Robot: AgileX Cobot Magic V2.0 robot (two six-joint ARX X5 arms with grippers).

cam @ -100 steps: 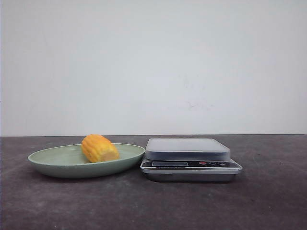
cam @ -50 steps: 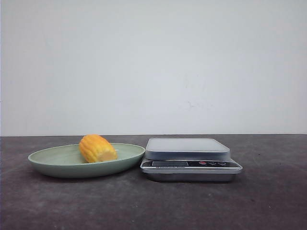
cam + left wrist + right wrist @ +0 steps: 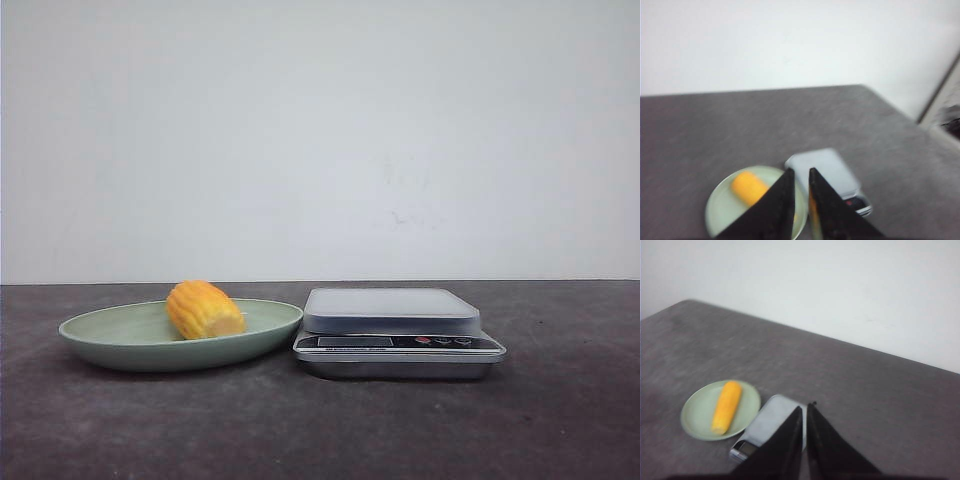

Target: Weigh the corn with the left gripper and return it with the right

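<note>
Yellow-orange corn [image 3: 205, 309] lying in green plate [image 3: 110, 345], beside scale [image 3: 397, 331]

Open air fills the frame above the corn [image 3: 205, 309]; only the scale [image 3: 397, 331], touching the plate [image 3: 120, 340] at centre, crowds its right.

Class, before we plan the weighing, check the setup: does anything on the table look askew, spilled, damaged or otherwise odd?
Nothing stands out. The corn lies on its side in the green plate, and the scale sits level beside the plate with its pan bare. No spills or damage show. Both wrist views are blurred, so fine detail cannot be judged.
</note>
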